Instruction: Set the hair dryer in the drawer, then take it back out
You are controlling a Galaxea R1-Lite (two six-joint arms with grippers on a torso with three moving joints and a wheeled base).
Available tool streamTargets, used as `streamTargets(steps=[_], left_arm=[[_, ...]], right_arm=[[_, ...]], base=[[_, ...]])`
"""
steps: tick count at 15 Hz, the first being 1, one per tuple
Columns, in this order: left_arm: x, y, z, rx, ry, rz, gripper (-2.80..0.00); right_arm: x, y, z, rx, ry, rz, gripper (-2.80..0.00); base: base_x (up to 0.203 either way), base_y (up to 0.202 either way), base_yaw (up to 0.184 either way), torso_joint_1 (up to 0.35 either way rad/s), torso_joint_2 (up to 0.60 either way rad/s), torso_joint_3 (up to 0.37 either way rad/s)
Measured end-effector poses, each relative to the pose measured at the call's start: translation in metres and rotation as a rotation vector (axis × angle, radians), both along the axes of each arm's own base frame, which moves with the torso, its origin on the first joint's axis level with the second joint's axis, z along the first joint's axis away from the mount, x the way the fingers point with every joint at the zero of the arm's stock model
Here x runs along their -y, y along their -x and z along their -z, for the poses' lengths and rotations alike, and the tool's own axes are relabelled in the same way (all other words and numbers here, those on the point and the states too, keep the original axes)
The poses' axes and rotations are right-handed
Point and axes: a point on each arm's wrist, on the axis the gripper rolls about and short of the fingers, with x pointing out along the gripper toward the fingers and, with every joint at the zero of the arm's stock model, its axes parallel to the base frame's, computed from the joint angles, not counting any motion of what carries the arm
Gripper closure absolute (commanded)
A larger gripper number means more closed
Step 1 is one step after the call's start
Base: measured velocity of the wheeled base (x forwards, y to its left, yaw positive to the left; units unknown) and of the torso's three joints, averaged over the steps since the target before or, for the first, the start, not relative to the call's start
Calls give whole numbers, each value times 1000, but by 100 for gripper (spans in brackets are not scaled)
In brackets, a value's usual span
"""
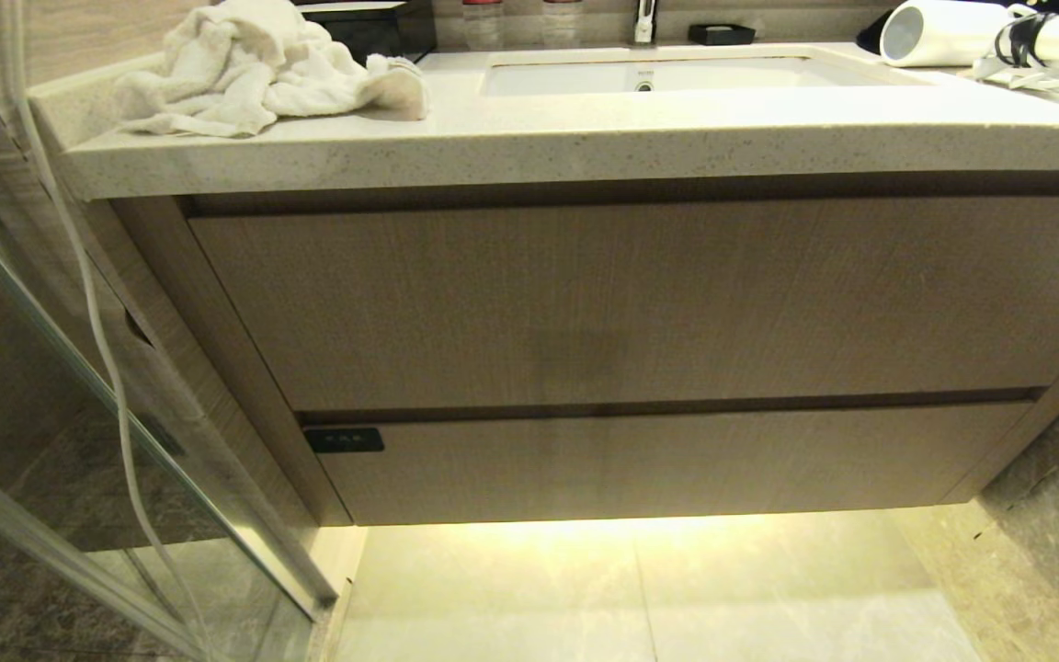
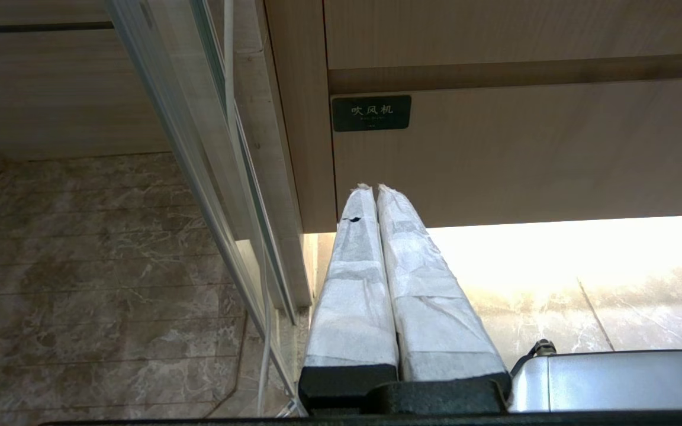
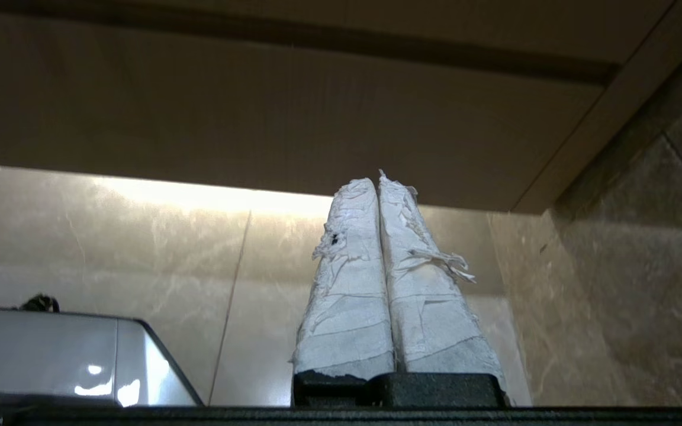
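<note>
Hair dryer (image 1: 980, 35) lies on the bench (image 1: 585, 138) far right, long axis left-right, above the closed drawer (image 1: 677, 464). Right end effector (image 3: 378, 184) nearer; both it and the left end effector (image 2: 375, 189) are clenched, empty, low before the drawer.

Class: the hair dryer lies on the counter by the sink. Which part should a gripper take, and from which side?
Grip the hair dryer around its handle, probably from above. It lies on its side on the counter; the fat barrel looks too wide for the jaws, and the strapped cord bundle crowds the handle end, so close near the barrel.
</note>
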Motion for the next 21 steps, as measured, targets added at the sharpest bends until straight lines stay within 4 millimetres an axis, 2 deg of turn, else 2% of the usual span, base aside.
streamTargets(steps=[5,21], left_arm=[[0,0,0,0,0,0,0],[0,0,0,0,0,0,0]], right_arm=[[0,6,3,69,-10,-2,0],[0,7,3,75,-23,-4,0]], base=[[0,0,0,0,0,0],[0,0,0,0,0,0]])
